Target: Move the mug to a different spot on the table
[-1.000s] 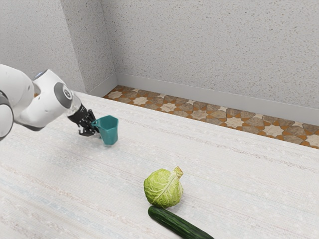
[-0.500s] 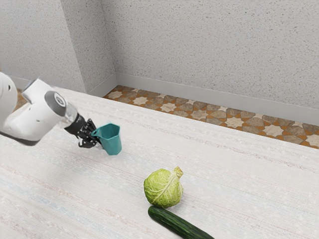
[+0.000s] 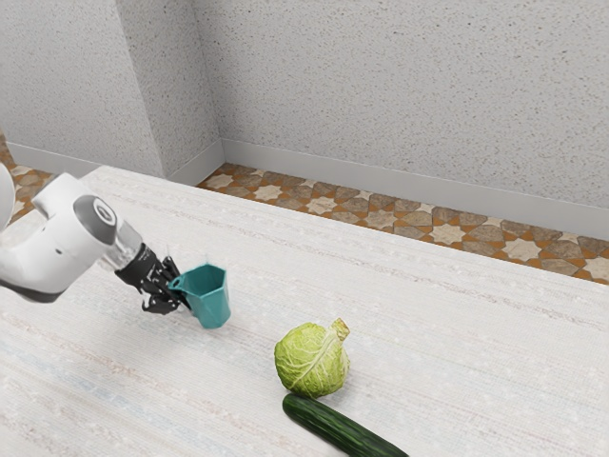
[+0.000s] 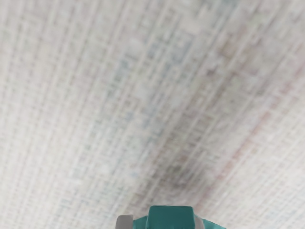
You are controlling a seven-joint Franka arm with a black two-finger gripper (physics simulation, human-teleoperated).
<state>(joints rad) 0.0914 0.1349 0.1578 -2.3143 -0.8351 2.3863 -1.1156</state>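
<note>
A teal mug (image 3: pixel 209 295) hangs just above the white table (image 3: pixel 457 314), slightly tilted, in the exterior view's left half. My black gripper (image 3: pixel 173 289) is shut on the mug's left side, at its handle. The arm comes in from the exterior view's left. In the wrist view a teal part of the mug (image 4: pixel 170 219) shows right under my hand, over the pale table surface (image 4: pixel 143 95).
A green cabbage (image 3: pixel 311 359) lies on the table to the right of the mug, with a dark cucumber (image 3: pixel 343 430) just in front of it. Behind the table, patterned floor tiles (image 3: pixel 400 214) run along the grey walls.
My gripper has carried the mug downward and toward the table's front, closer to the surface, over the last second. Cabbage and cucumber have not moved.
</note>
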